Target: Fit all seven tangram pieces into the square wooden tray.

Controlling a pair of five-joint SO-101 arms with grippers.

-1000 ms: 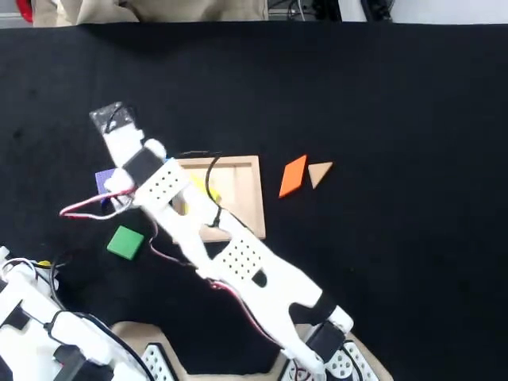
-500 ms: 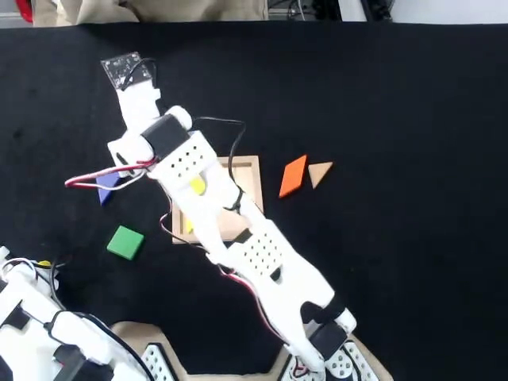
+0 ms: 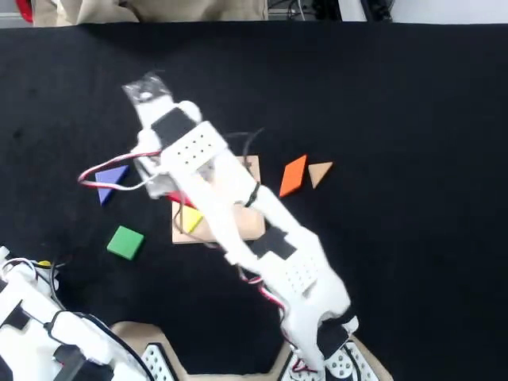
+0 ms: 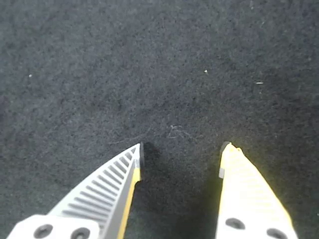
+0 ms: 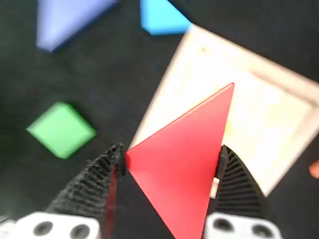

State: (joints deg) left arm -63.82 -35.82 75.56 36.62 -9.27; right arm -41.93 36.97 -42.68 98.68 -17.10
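My right gripper (image 5: 169,159) is shut on a red triangle (image 5: 184,154), held above the near left corner of the square wooden tray (image 5: 239,55). In the high view the right arm (image 3: 198,159) lies across the tray (image 3: 252,168) and hides most of it; a yellow piece (image 3: 193,220) shows inside. Left of the tray lie a purple triangle (image 3: 109,176) and a green square (image 3: 125,242). An orange parallelogram (image 3: 293,175) and a tan triangle (image 3: 320,172) lie to its right. A light blue piece (image 5: 159,17) sits by the tray's corner. My left gripper (image 4: 182,149) hangs open over bare cloth.
A black cloth (image 3: 413,103) covers the whole table. The left arm's white body (image 3: 40,325) sits at the near left corner. The purple triangle (image 5: 65,17) and green square (image 5: 61,128) lie on the cloth below the right wrist.
The right arm has swung from left of the tray to over it, uncovering the purple triangle. The left arm has kept still.
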